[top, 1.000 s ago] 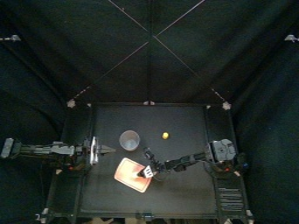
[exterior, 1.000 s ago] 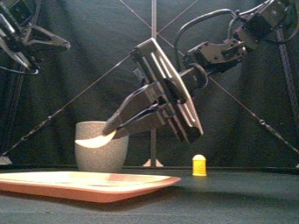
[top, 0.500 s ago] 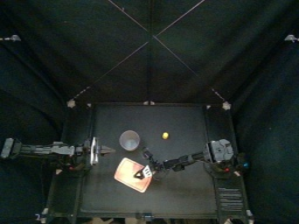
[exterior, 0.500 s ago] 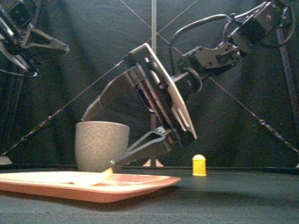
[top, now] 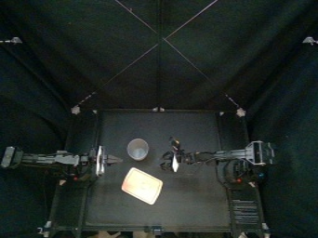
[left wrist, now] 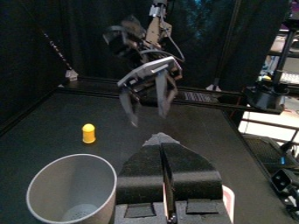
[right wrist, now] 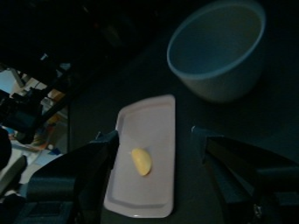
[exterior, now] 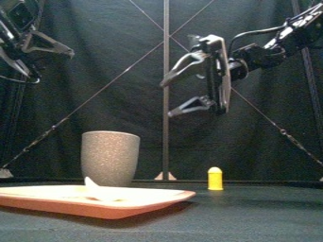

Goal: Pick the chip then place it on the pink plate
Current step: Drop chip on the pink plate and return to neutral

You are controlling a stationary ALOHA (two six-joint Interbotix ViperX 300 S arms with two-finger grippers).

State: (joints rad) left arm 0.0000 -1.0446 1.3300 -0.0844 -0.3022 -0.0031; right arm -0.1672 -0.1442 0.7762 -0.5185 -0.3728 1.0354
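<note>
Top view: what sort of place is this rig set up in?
Probably a lab test booth, not a kitchen: black curtains enclose a small black table set with props: a pink plate holding the chip, a grey speckled cup and a small yellow toy.

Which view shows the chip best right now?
Right wrist view: the chip lies whole on the pink plate. Front view shows it edge-on; top view barely; left wrist view not at all.
</note>
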